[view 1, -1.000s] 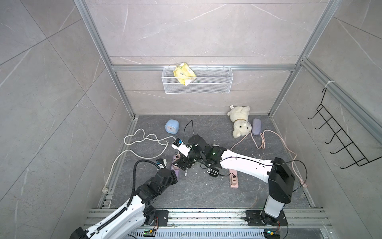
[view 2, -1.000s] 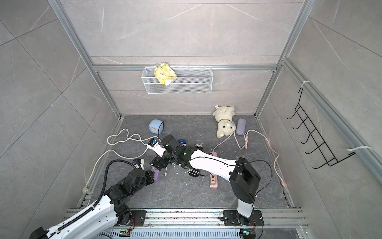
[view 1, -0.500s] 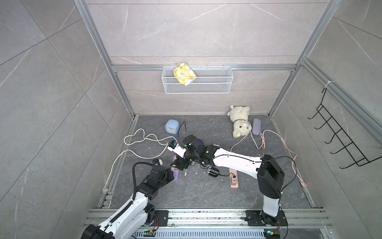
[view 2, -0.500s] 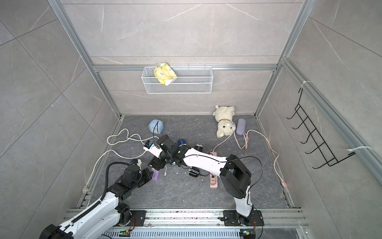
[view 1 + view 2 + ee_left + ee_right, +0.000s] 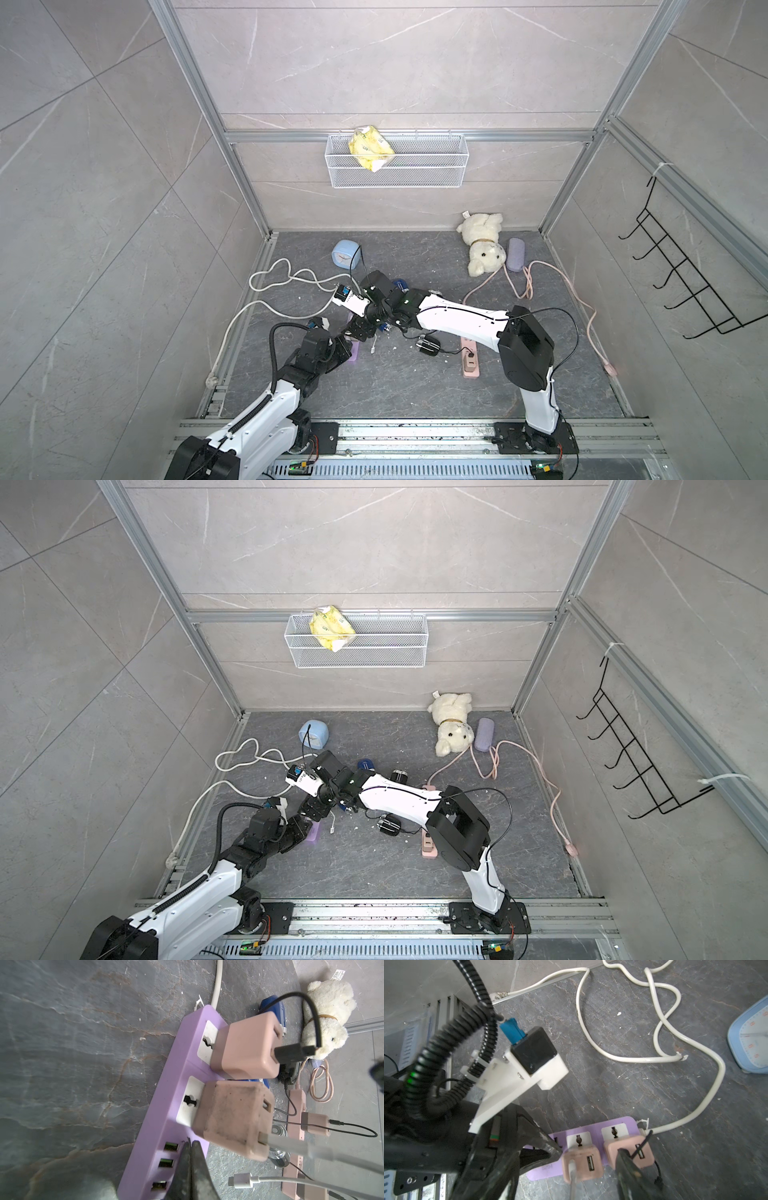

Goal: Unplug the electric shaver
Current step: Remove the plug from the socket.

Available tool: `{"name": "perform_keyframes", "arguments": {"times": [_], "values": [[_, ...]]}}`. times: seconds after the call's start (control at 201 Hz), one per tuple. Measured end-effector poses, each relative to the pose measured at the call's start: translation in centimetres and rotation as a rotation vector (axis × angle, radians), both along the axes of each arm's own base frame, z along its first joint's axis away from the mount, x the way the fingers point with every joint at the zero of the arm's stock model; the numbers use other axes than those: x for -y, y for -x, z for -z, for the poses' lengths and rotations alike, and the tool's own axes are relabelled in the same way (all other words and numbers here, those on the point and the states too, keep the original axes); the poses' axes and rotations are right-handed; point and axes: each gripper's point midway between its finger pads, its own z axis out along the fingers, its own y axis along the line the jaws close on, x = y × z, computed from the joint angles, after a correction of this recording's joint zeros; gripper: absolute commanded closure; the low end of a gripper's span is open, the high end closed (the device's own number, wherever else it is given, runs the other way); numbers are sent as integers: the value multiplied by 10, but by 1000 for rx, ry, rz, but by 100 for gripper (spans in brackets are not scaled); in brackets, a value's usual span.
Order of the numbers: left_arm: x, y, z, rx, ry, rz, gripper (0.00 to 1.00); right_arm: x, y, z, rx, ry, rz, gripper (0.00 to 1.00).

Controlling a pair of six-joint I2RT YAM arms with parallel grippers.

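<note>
Touching smooth lilac strip (image 5: pixel 178 1072), left gripper (image 5: pixel 190 1145) closed; right gripper (image 5: pixel 360 329) spread beside pink cube (image 5: pixel 583 1161).

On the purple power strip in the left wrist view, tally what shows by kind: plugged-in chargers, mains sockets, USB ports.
Pink charger cubes: 2
White mains sockets: 2
USB ports: 3
Total: 7

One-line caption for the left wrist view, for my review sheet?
Shut left pincer at the USB end of a purple power strip carrying two pink chargers.
</note>
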Motion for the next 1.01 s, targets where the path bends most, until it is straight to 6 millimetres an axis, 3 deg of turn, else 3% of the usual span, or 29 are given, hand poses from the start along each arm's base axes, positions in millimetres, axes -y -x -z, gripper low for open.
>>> {"name": "perform_keyframes", "arguments": {"times": [0.319, 0.796, 1.005], "values": [[-2, 4, 0, -7, 15, 0, 100, 5, 0, 18, -36, 41, -18, 30], [0, 4, 3, -20, 25, 10, 100, 3, 4, 22, -52, 37, -41, 36], [1, 4, 2, -19, 27, 12, 100, 3, 5, 37, -67, 62, -42, 37]]}}
